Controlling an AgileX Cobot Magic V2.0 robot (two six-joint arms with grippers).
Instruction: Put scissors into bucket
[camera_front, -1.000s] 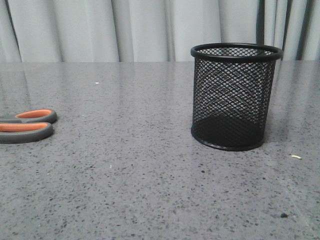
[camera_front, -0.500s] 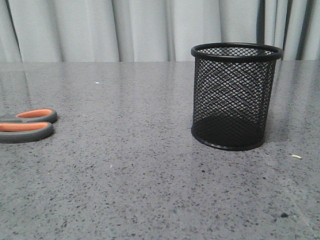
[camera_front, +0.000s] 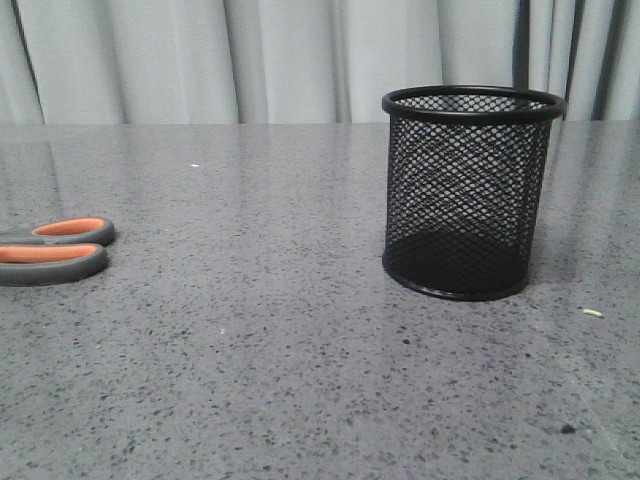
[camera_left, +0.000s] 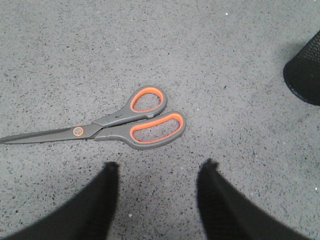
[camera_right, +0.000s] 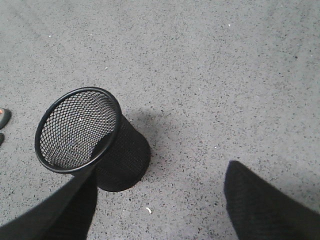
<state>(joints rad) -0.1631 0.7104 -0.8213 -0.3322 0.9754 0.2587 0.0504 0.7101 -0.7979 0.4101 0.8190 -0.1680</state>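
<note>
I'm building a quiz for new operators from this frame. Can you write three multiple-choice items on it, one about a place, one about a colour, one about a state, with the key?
1. Seen from the front, where do the scissors lie relative to the bucket?
A. To its left, apart from it
B. Inside it
C. Leaning on its rim

2. What colour lines the scissors' handle loops?
A. Blue
B. Orange
C. White

3. What state is the left gripper in?
A. Shut on the scissors
B. Shut on the bucket
C. Open, holding nothing

Key:
1. A, the front view shows the handles at the far left edge and the bucket standing right of centre, with bare table between.
2. B, the left wrist view shows orange inside both grey loops.
3. C, the left wrist view shows its fingers spread, with the scissors lying untouched beyond them.
</note>
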